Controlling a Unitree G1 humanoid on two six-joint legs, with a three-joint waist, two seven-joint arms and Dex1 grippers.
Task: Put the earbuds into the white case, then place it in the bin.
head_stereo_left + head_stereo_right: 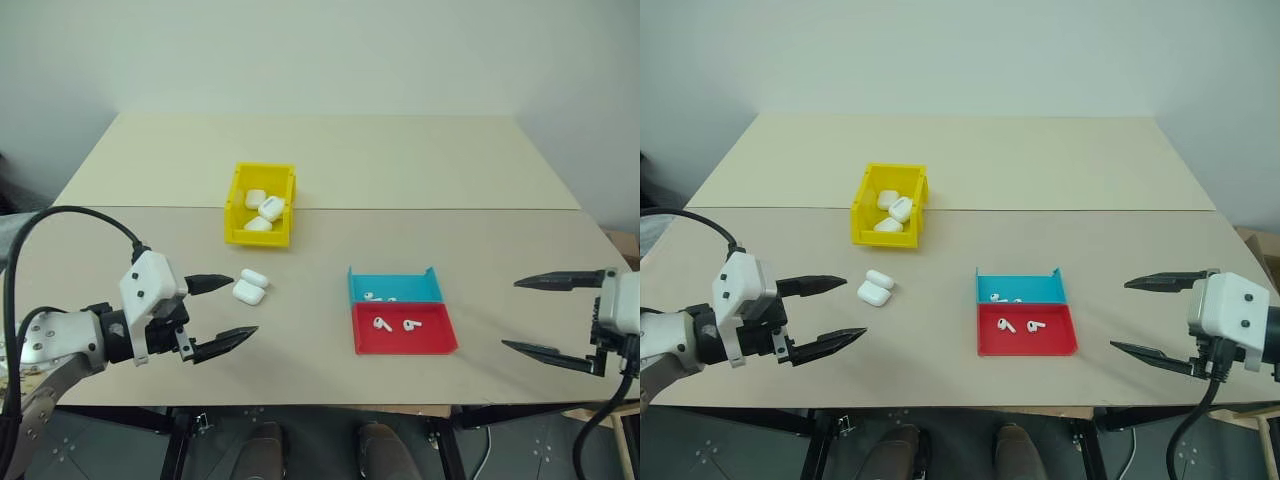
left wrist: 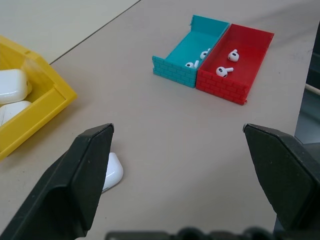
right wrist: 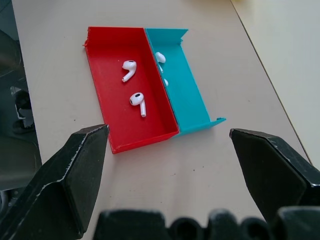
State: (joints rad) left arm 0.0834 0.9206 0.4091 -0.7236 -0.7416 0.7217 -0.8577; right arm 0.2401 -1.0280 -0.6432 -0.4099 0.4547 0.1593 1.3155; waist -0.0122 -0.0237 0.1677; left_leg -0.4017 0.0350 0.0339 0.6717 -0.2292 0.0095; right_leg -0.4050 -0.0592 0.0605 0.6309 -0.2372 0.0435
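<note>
Two earbuds [image 1: 397, 324] lie in the red tray [image 1: 437, 343], two more in the adjoining blue tray [image 1: 395, 285]. The white case [image 1: 250, 287] rests on the table [image 1: 400, 160], near the yellow bin [image 1: 236, 205] holding other cases. The left gripper [image 1: 226, 310] hovers beside the case, jaws apart and empty; the right gripper [image 1: 528, 315] hangs likewise spread. No writing is legible.

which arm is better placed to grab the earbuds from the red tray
Probably the right: the right gripper hangs open on the red tray's side, facing the earbuds. The left gripper is beside the white case.
</note>
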